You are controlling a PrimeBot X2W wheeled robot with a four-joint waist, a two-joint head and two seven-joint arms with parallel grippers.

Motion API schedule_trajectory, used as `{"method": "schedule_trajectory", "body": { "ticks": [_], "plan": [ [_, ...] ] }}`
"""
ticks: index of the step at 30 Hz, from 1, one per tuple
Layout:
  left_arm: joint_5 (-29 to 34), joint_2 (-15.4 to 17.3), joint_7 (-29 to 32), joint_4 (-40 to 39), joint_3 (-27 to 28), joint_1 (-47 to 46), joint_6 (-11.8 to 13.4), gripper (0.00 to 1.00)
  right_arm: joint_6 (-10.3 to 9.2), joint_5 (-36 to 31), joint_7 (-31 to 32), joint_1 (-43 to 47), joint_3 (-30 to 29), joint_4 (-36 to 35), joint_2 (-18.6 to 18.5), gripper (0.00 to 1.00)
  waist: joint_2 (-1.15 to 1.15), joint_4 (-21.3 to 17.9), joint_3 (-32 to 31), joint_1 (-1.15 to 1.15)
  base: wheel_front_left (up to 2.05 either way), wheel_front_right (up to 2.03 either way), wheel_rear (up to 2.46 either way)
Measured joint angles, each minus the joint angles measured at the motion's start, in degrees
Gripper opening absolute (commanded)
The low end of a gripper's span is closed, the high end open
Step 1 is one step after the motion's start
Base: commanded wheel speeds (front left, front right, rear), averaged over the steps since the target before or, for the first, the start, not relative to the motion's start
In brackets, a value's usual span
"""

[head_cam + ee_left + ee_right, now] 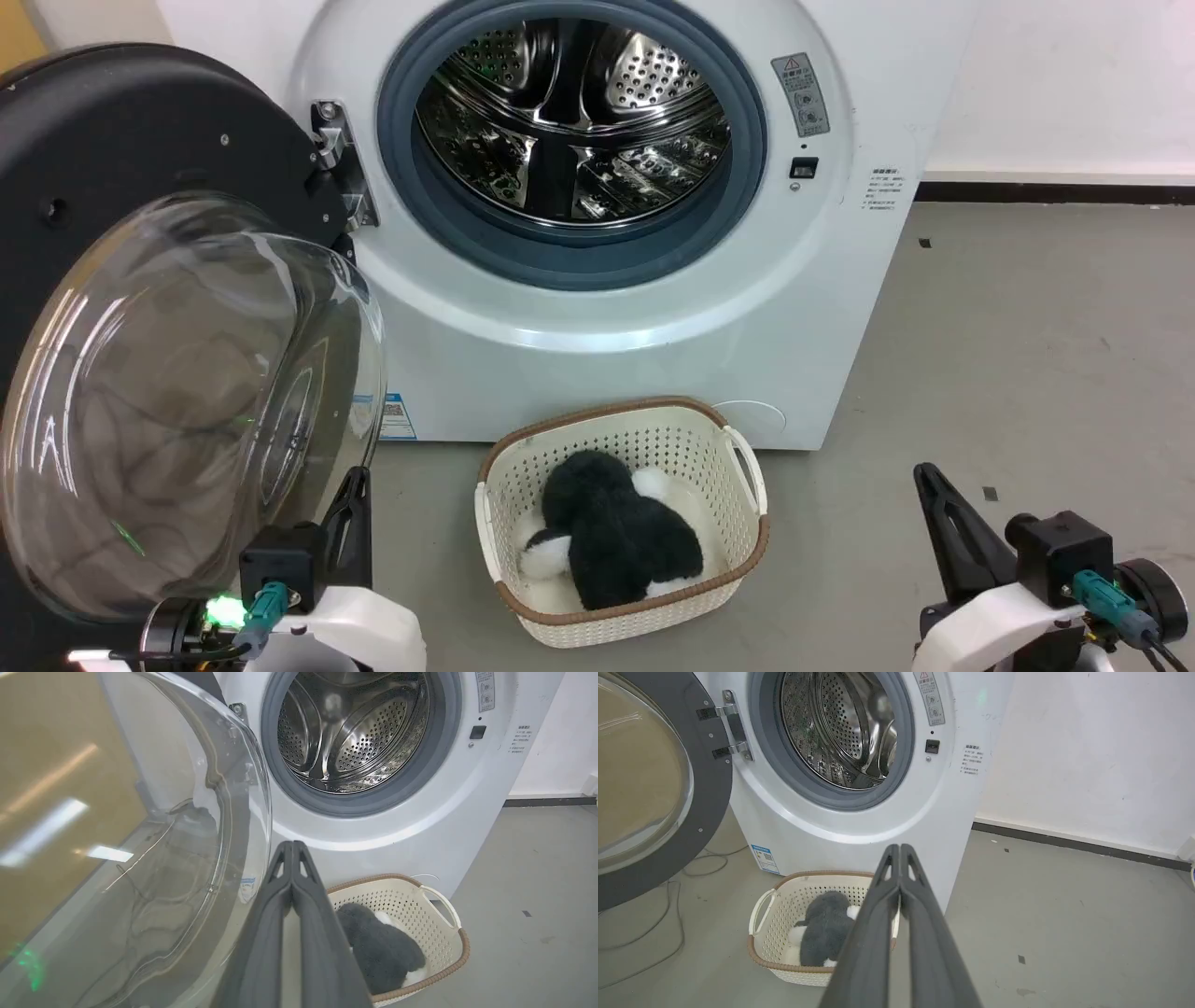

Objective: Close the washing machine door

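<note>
Washing machine door [177,355] hangs open just beside left claw [356,493].

Labels: nothing legible.
I'm seeing a warning-triangle label [800,93] and a blue sticker [397,417] on the washing machine [653,373]; print too small.

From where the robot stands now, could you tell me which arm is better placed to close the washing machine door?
Left, probably. The left pincer, shut, is right beside the glass of the open washing machine door; the right pincer, also shut, sits far across the laundry basket.
</note>
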Motion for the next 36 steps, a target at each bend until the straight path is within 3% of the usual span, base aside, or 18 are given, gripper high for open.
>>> {"method": "schedule_trajectory", "body": {
  "ticks": [27, 28, 36],
  "plan": [
    [0.0, 0.0, 0.0, 0.0, -0.01, 0.0, -0.01, 0.0, 0.0, 0.0, 0.01, 0.0, -0.01, -0.01, 0.0, 0.0, 0.0, 0.0, 0.0, 0.0, 0.0, 0.0, 0.0],
    [-0.01, 0.0, 0.0, 0.02, -0.02, 0.01, 0.03, 1.0, 0.0, 0.03, 0.0, 0.02, 0.0, 0.0, -0.01, 1.0, 0.0, 0.0, 0.0, 0.0, 0.0, 0.0, 0.0],
    [-0.03, 0.0, -0.11, 0.22, -0.26, 0.02, 0.09, 1.0, -0.01, 0.24, -0.23, 0.04, -0.04, 0.13, -0.01, 1.0, 0.0, 0.01, 0.01, 0.0, 0.0, 0.0, 0.0]
  ]
}}
